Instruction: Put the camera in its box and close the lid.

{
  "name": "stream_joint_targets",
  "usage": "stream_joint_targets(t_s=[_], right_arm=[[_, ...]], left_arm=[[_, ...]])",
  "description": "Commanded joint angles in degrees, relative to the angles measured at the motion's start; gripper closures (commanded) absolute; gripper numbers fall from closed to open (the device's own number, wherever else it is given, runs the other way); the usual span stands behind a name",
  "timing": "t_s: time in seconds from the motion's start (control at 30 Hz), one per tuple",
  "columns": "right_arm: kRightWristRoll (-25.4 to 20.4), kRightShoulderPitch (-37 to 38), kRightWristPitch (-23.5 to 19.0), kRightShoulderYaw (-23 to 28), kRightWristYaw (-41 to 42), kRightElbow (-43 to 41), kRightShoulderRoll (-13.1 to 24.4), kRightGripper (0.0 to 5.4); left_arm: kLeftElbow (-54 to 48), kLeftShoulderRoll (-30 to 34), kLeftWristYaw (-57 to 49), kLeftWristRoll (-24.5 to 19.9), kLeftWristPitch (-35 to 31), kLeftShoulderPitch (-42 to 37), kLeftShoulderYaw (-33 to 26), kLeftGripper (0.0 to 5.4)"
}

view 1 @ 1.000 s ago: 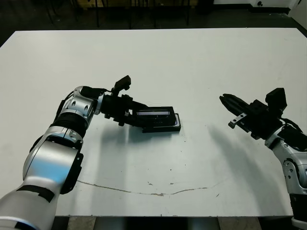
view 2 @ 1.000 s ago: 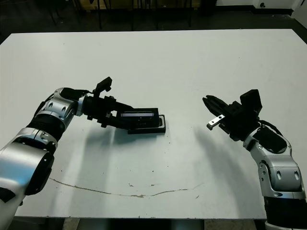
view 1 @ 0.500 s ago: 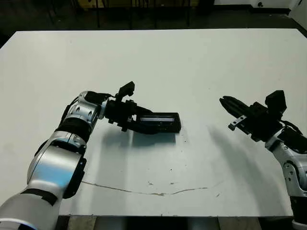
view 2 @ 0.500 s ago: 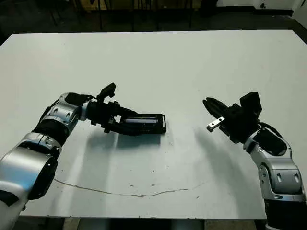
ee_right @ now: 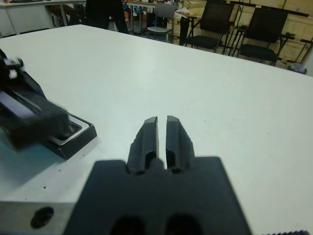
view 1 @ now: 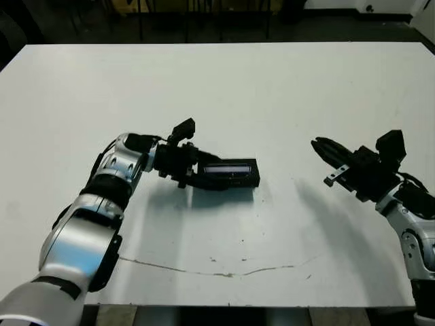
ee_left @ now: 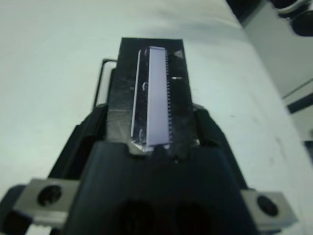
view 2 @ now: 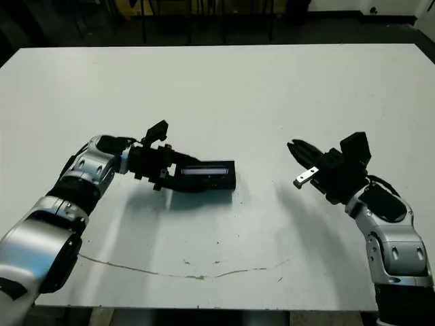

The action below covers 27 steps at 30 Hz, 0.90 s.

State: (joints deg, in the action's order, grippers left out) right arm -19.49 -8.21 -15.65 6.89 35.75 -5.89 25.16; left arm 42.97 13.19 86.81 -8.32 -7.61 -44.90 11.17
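The left claw (ee_left: 151, 147) grips the flat black rectangular lid with its pale glossy strip (view 1: 231, 171), holding it over the shallow white-lined black box (ee_right: 73, 133). At 3 o'clock on the white surface (view 1: 224, 88), the right claw (ee_right: 161, 134) hovers nearly closed, empty.

Your two head views look forward and down over the white table (view 1: 272, 95), taking in both arms from a fair way off (the pair differ only by a slight sideways offset). Your left wrist view sits very close, looking along its own gripper (ee_left: 154, 115) at the lid (ee_left: 151, 93) in the middle of the frame. Your right wrist view looks low across the tabletop past the right gripper (ee_right: 162, 134), catching the box (ee_right: 73, 134) that the lid hides in the head views.
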Motion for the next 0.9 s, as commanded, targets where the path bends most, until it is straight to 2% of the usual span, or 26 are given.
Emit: stream_joint_targets(t_s=[0.03,0.17,0.23,0.47,0.63,0.9], right_arm=[[0.8,0.7,1.2,-0.5,0.7,1.2,0.5,5.40],[1.4,0.7,1.8,-0.9,0.6,1.5,0.5,5.40],[1.2,0.8,0.3,-0.7,0.1,0.7,0.5,5.40],[1.7,1.1,1.0,-0.9,0.0,0.6,0.4,5.40],[1.6,1.1,2.4,-1.0,0.9,1.7,0.4,5.40],[2.1,1.2,2.2,-1.3,0.6,2.1,0.4,5.40]], left_arm=[[-7.8,4.0,-0.1,-2.4,-5.0,1.1,-1.6,2.64],[-8.1,6.0,-2.0,-3.2,-4.8,-0.3,-3.0,2.64],[-5.5,6.2,-2.8,-2.9,-3.6,-1.5,-3.4,2.64],[4.7,5.4,-7.0,-1.4,2.0,-4.4,-4.1,2.64],[10.9,4.6,-10.2,0.1,4.0,-6.0,-4.1,2.64],[19.9,2.4,-13.0,1.8,4.6,-7.9,-4.8,2.64]])
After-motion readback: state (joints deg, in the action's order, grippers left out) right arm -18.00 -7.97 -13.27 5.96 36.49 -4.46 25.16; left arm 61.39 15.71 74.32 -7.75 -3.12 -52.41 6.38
